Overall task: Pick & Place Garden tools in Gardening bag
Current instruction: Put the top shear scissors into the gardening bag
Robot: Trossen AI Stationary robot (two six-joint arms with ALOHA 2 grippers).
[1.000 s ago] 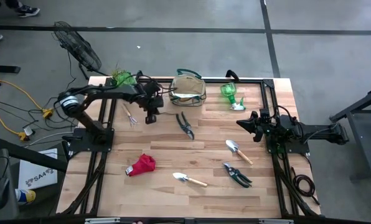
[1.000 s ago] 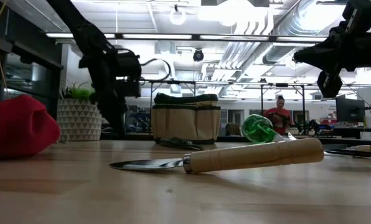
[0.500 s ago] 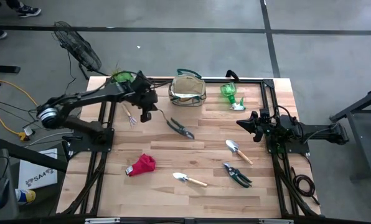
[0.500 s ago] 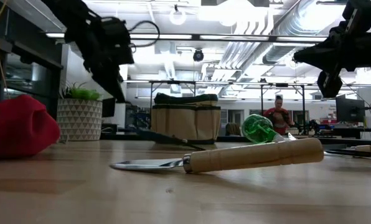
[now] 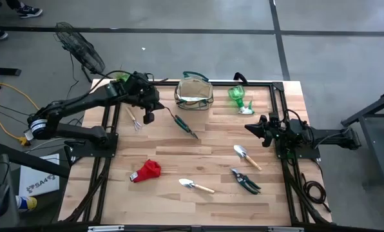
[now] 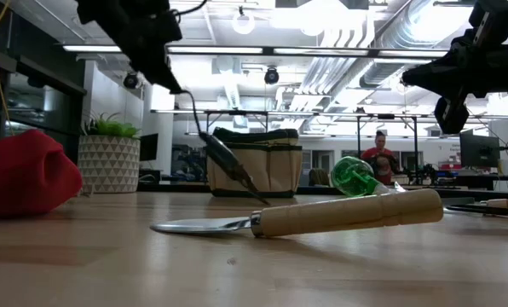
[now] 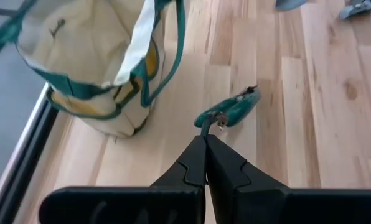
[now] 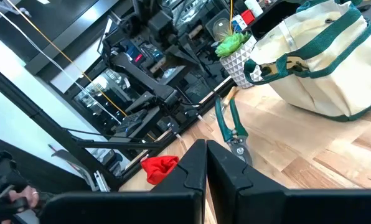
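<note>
My left gripper [image 5: 148, 116] is raised left of the beige gardening bag [image 5: 194, 92] and shut on a thin grey piece at the end of a green-handled pruning shears [image 5: 184, 124]. The shears slant down from it [image 6: 233, 166]. My right gripper [image 5: 251, 127] is shut and empty, hovering at the table's right. On the table lie two wooden-handled trowels [image 5: 247, 156] [image 5: 196, 185], a second shears [image 5: 245, 181] and a red cloth [image 5: 147, 171]. A translucent green piece [image 5: 238, 96] lies right of the bag. My left gripper pinches a thin grey piece [image 7: 206, 124] at the shears' green handle end between its two fingertips, coming from above. The shears hang slanting below the fingers, handles up and blade end [image 6: 262, 199] down by the tabletop. I cannot tell whether that end touches the wood.
A small hand rake [image 5: 134, 120] lies below the left arm. A green plant in a white pot [image 6: 107, 158] stands at the far left corner. Black frame rails [image 5: 279, 109] run along the table's sides. A person [image 6: 382, 158] stands in the room beyond.
My left gripper has risen almost straight up. The shears, lying flat before, are tipped up by the handle end, and their blade end has stayed at about the same spot.
</note>
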